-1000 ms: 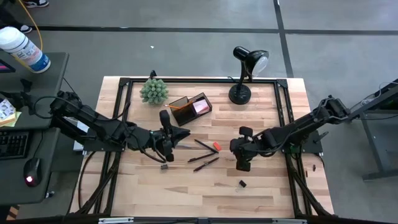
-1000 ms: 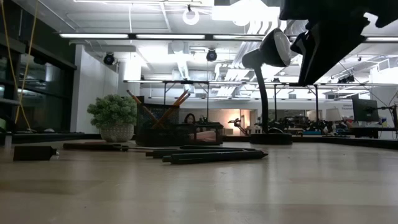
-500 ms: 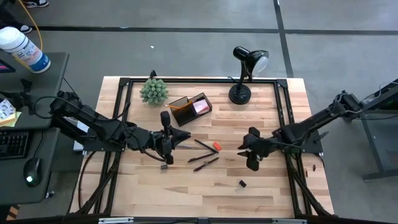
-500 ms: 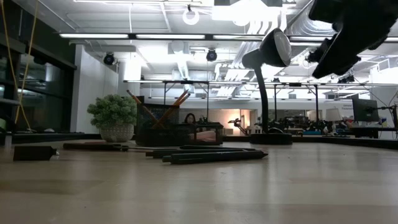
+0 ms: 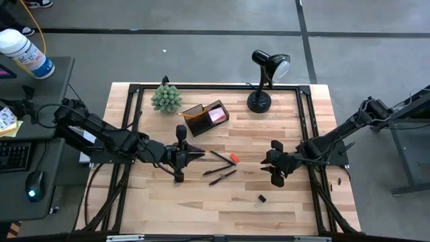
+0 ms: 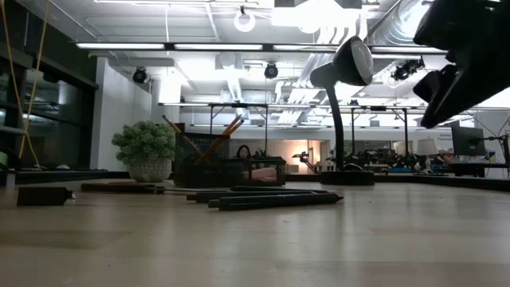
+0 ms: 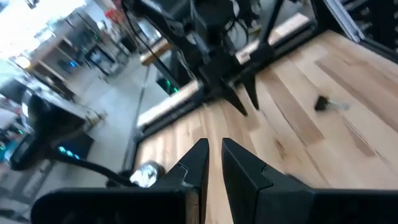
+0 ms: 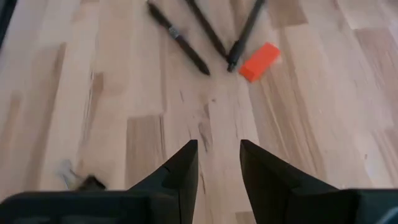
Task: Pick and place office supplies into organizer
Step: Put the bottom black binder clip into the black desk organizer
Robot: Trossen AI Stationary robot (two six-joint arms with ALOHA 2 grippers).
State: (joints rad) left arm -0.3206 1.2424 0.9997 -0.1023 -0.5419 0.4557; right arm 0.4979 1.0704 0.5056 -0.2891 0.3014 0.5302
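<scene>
The black organizer (image 5: 208,114) stands at the far middle of the table with orange pencils (image 5: 191,115) and a pink pad (image 5: 216,115) in it. Three black pens (image 5: 220,167) (image 8: 177,36) and a red eraser (image 5: 234,158) (image 8: 259,61) lie on the wood at mid table. One black clip (image 5: 262,198) (image 8: 87,182) lies nearer the front edge. My left gripper (image 5: 199,153) (image 7: 214,147) hovers left of the pens, its fingers a narrow gap apart. My right gripper (image 5: 269,163) (image 8: 216,148) hovers open to the right of the eraser, holding nothing. No scissors show.
A black desk lamp (image 5: 261,99) stands at the far right and a small green plant (image 5: 166,98) at the far left, next to the organizer. A black frame (image 5: 306,107) borders the tabletop. Bare wood lies along the near edge (image 5: 215,215).
My right gripper has drawn back from beside the eraser toward the table's right edge and sunk slightly. My left gripper has rolled about its wrist and shifted slightly toward the near edge. The pens, eraser and clip have stayed where they were.
</scene>
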